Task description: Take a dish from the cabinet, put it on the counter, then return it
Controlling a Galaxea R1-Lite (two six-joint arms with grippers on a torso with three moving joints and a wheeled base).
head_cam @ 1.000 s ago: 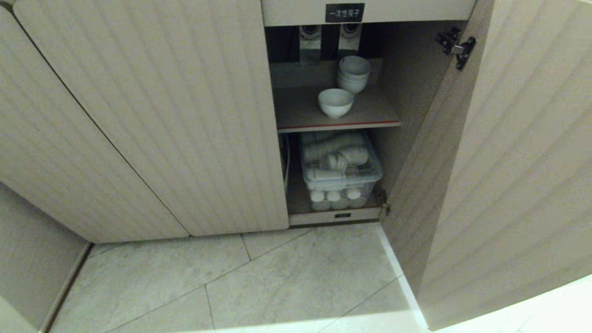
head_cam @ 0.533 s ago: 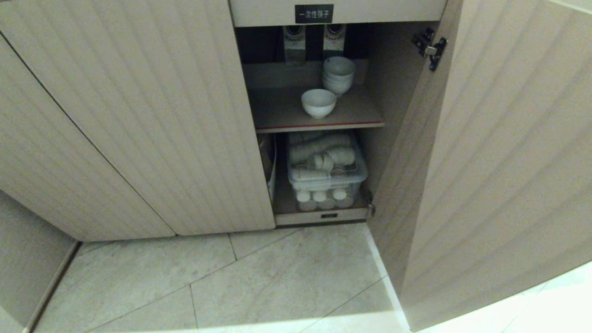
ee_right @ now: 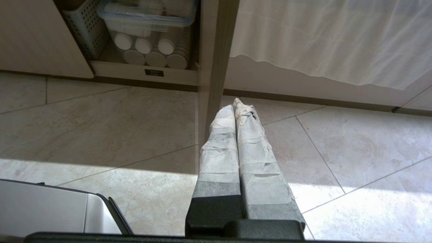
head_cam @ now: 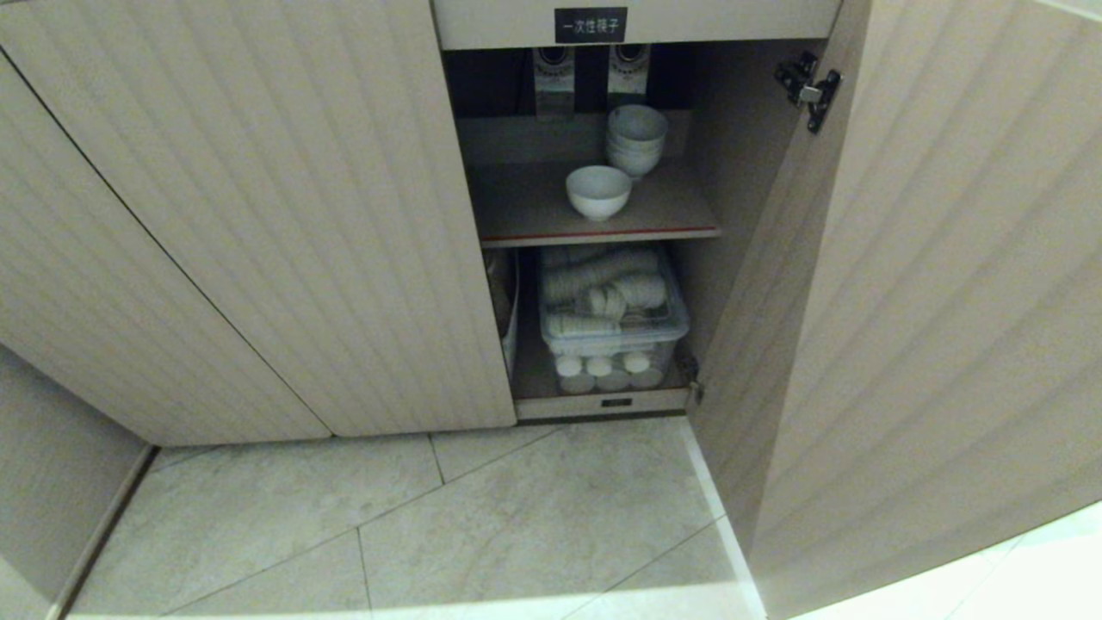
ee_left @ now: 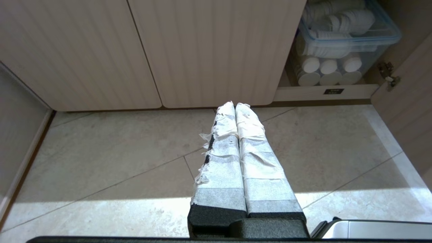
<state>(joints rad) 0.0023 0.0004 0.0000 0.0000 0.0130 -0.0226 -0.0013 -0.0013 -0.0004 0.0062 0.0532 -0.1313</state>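
The dish (head_cam: 598, 191), a small white footed bowl, stands alone near the front of the brown shelf (head_cam: 525, 211) inside the open cabinet (head_cam: 258, 215). The counter is out of view. Neither arm shows in the head view. My left gripper (ee_left: 235, 105) hangs low over the floor tiles in front of the shut fluted doors, its tape-wrapped fingers pressed together and empty. My right gripper (ee_right: 236, 105) is also shut and empty, just short of the open door's edge (ee_right: 212, 67).
A stack of white bowls (head_cam: 636, 138) stands behind the dish. Below the shelf a clear lidded box (head_cam: 613, 314) holds white cups. The open door (head_cam: 930, 301) swings out on the right. A black label (head_cam: 591, 24) sits above the opening.
The whole head view has shifted: the cabinet opening slid left, then slightly back right, so the camera moved. The bowls on the shelf have kept their places.
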